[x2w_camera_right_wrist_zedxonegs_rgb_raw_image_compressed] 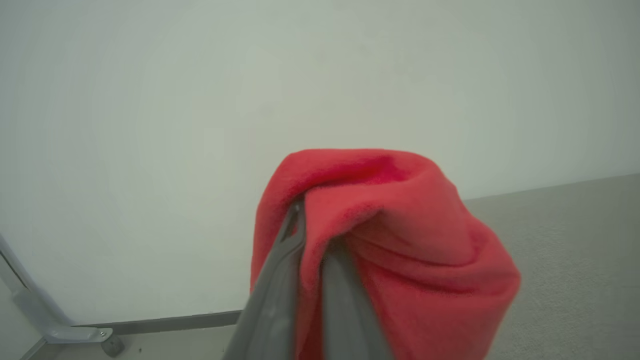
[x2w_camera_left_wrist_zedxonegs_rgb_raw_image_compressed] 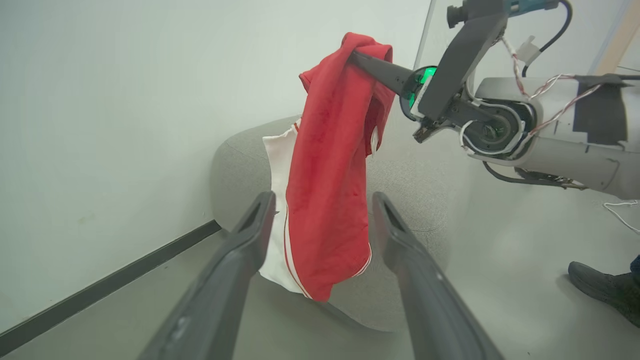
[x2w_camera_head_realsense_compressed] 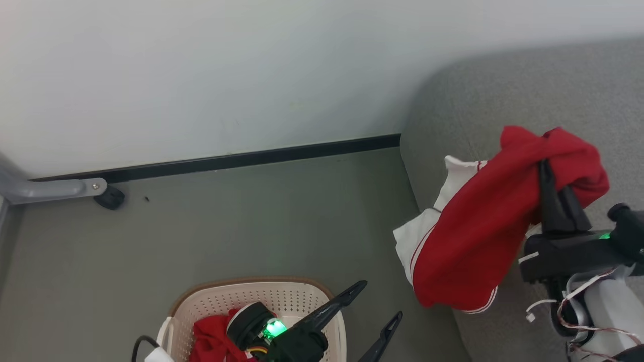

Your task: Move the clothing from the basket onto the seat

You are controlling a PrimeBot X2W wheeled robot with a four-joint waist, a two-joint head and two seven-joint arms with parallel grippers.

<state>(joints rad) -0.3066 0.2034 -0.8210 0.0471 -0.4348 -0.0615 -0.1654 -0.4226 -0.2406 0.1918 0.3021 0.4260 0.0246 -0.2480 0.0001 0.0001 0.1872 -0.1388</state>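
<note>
The right tool (x2w_camera_head_realsense_compressed: 546, 171) is pinched tight on a red garment (x2w_camera_head_realsense_compressed: 478, 231). The garment hangs from the tool's tips, white panel showing, at the rounded corner of the grey seat (x2w_camera_head_realsense_compressed: 503, 85). The left tool (x2w_camera_head_realsense_compressed: 381, 300) is spread wide and holds nothing. Just beneath it, the basket (x2w_camera_head_realsense_compressed: 297, 299) contains more red clothing (x2w_camera_head_realsense_compressed: 209, 337).

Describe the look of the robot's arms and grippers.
The left gripper and right gripper each have two long, dark, tapered fingers on a black housing with a green light. The right forearm is pale grey, with loose red-and-white twisted wires and a black tape patch.
</note>
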